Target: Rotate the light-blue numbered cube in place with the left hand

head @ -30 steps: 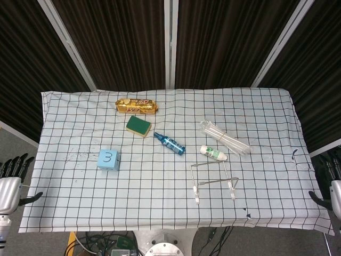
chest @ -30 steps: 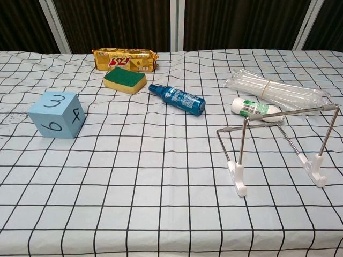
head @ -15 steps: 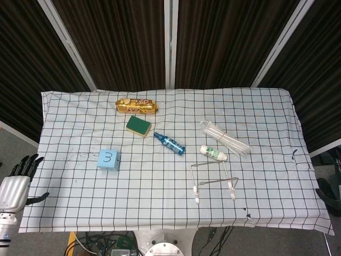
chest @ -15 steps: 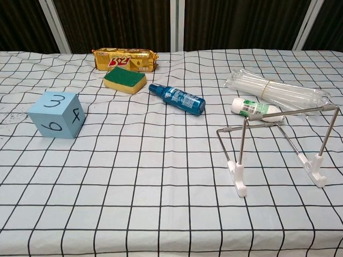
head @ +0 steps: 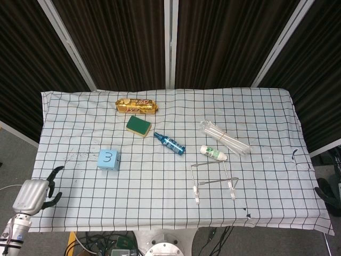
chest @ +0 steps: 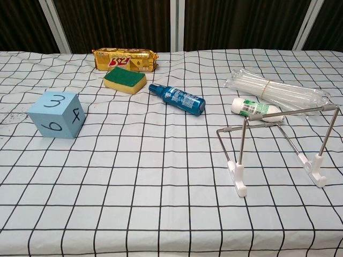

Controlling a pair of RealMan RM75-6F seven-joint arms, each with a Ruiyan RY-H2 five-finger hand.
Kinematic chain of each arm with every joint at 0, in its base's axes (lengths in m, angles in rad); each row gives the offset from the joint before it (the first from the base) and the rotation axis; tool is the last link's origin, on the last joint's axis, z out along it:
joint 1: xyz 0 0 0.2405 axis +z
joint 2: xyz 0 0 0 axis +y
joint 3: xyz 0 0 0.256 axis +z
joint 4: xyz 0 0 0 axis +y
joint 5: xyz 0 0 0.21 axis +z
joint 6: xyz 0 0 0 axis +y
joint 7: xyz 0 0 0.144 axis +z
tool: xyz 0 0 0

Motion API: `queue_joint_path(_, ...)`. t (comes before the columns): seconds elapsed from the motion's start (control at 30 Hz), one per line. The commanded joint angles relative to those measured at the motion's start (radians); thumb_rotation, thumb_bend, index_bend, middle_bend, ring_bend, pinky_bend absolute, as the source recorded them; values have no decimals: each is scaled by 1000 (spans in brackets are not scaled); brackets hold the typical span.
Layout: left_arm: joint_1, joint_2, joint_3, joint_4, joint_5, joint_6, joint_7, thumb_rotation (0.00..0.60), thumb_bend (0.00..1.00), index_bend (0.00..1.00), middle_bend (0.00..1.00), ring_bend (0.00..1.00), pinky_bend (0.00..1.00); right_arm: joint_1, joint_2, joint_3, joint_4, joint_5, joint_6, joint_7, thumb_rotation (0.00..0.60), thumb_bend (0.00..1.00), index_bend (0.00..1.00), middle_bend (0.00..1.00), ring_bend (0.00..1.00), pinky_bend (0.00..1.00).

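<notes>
The light-blue numbered cube (head: pixel 108 159) stands on the checked cloth at the left of the table, with a 3 on its top face. In the chest view the cube (chest: pixel 56 115) also shows a 6 and a 4 on its two near sides. My left hand (head: pixel 36 194) hovers by the table's front left corner, well short of the cube, holding nothing, its dark fingers (head: pixel 55 170) apart. Of my right hand (head: pixel 327 193) only a dark sliver shows at the right edge of the head view. Neither hand appears in the chest view.
A gold biscuit packet (head: pixel 137 105) and a green sponge (head: pixel 139 126) lie behind the cube. A blue spray bottle (head: pixel 169 143) lies mid-table. To the right are a clear tube bundle (head: pixel 224 137), a small white bottle (head: pixel 213 153) and a wire stand (head: pixel 213 181).
My left hand has come down and in from beside the table to its front left corner. My right hand has hardly moved. The cube has not moved.
</notes>
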Motion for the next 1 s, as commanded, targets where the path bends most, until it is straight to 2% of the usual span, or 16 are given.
queue_joint_path(0.03, -42, -16, -2, -45, 5, -60, 66, 600, 404, 168, 808, 806, 757, 1, 6, 0, -8, -2, 0, -3, 600, 95, 0, 0, 0, 0)
queue_joint_path(0.4, -173, -73, -19, -140, -88, -270, 243, 600, 421, 168, 819, 825, 778, 6, 17, 1, -22, 10, -16, -4, 600, 113, 0, 0, 0, 0)
queue_joint_path(0.77, -235, -128, -33, -141, -217, -334, 344, 600, 428, 166, 823, 826, 779, 8, 15, 0, -5, 27, -33, 13, 600, 127, 0, 0, 0, 0)
queue_joint_path(1.0, -248, -145, -51, -111, -280, -322, 330, 600, 432, 150, 824, 827, 779, 12, 13, 1, -2, 33, -40, 10, 600, 135, 0, 0, 0, 0)
